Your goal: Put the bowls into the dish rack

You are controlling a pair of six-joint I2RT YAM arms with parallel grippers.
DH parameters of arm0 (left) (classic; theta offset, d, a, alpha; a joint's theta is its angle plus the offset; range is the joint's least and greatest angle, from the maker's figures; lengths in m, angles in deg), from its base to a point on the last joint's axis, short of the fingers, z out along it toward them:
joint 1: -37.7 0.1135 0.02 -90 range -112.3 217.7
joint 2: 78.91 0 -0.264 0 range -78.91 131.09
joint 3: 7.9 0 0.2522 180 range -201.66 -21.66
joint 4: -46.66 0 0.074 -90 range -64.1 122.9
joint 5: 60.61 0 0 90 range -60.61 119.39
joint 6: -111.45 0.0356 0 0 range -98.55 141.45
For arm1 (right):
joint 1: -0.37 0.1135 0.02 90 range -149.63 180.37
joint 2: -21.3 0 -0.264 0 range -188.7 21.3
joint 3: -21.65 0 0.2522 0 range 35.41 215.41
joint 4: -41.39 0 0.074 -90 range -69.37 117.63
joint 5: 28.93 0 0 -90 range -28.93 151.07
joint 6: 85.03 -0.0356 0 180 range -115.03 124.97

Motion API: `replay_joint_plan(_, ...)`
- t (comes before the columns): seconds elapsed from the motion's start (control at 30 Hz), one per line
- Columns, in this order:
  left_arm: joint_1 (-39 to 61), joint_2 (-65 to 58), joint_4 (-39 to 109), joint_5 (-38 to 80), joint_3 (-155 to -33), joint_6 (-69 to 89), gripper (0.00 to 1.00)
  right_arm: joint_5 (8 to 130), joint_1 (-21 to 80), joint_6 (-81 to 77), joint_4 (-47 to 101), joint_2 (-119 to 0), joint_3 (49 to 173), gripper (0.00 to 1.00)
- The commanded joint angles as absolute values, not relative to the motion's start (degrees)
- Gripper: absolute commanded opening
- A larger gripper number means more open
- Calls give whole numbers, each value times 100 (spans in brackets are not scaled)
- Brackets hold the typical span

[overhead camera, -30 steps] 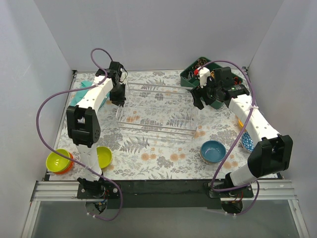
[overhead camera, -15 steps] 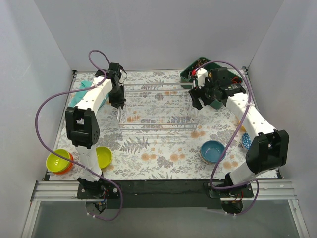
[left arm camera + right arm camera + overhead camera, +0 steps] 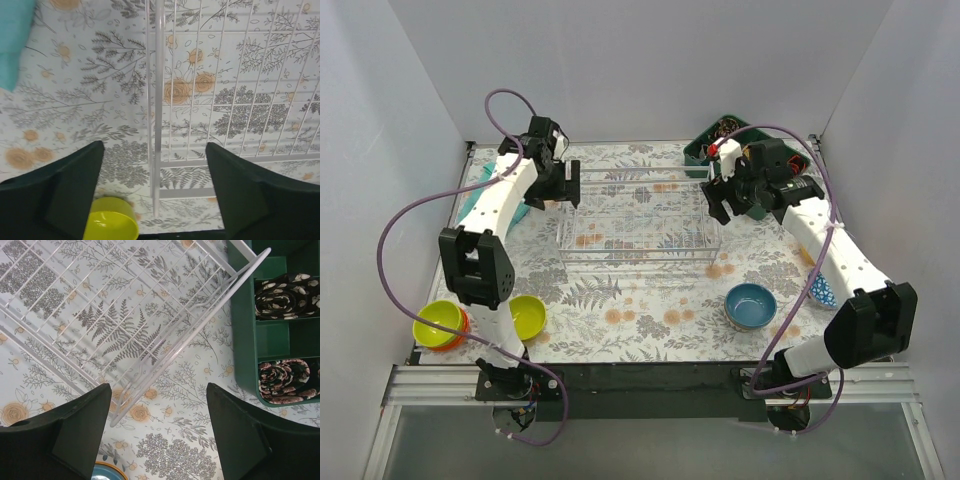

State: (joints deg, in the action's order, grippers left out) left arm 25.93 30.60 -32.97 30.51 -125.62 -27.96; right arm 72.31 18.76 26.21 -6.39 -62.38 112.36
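Dish rack (image 3: 638,215) bare; blue bowl (image 3: 750,305) at 5 o'clock; left hand (image 3: 154,150), right hand (image 3: 159,390) spread apart above 9, 3 o'clock rims. Risk: finger snags wire, skews rack.

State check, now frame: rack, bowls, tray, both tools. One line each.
dish rack: upright on the table, no bowls inside
blue bowl: upright on table, outside rack
lime bowl: upright, outside rack
second lime bowl: nested in orange bowl, outside rack
patterned bowl: partly hidden, outside rack
green tray: holds rolled cloths
left tool: open, empty
right tool: open, empty
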Motion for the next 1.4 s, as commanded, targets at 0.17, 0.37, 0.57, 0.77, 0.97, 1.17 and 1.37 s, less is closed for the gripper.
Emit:
replay_joint_plan(0.17,2899,917,-2811,3992,-12415,-1767,98,7223,2592,3595,-788,-5649,11293,87)
replay_joint_plan(0.37,4216,152,-2529,3765,-11904,-1222,98,7802,4315,4522,-1456,-5762,11398,87)
replay_joint_plan(0.57,4411,-95,-2125,3449,-12525,-1405,98,8936,5300,5462,-1518,-6455,11547,77)
replay_joint_plan(0.77,4473,-200,-1703,3791,-13160,-1608,98,9394,6100,5902,-1369,-7817,12845,63)
replay_joint_plan(0.97,4482,-648,-1571,3501,-13196,-1748,98,9570,6663,6692,-974,-8706,13323,60)
replay_joint_plan(1.17,4491,-772,-1535,3940,-12889,-1792,98,9667,7120,6852,-270,-9312,13525,60)
replay_joint_plan(1.37,4552,-1000,-1676,3888,-12687,-1810,98,9473,7375,6588,12,-9980,14263,58)
